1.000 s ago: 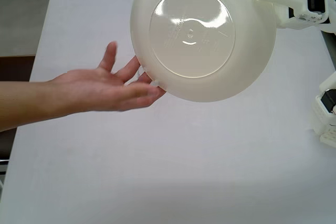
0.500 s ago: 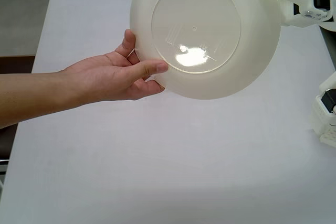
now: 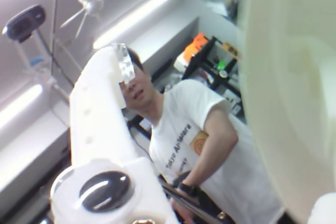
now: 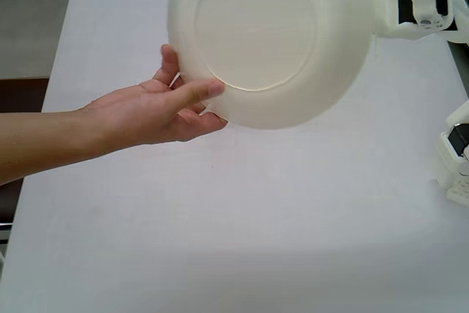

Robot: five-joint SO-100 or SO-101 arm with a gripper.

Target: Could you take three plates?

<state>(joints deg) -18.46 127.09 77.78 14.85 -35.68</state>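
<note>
While the cream-white plate [image 4: 271,38] is hanging in the air above the surface [image 4: 242,218], tilted so its underside is facing the fixed camera, I am meeting it at its right rim as the fixed view shows it. My tool [image 4: 377,9] is sitting right at that rim, but my fingers are standing part open, no longer gripping it.

On the far side of the plate from my tool, a person's hand [image 4: 157,111] is taking hold of the lower left rim, thumb lying across the underside and fingers curling behind. The bare forearm is reaching in from the left edge of the fixed view.

Seen from my wrist, the plate [image 3: 294,93] is filling the right side as a pale curved wall, and one white finger [image 3: 100,124] of my tool is rising at the left. Between them a person in a white T-shirt [image 3: 194,135] is standing, with ceiling strip lights [image 3: 134,17] glowing behind.
</note>
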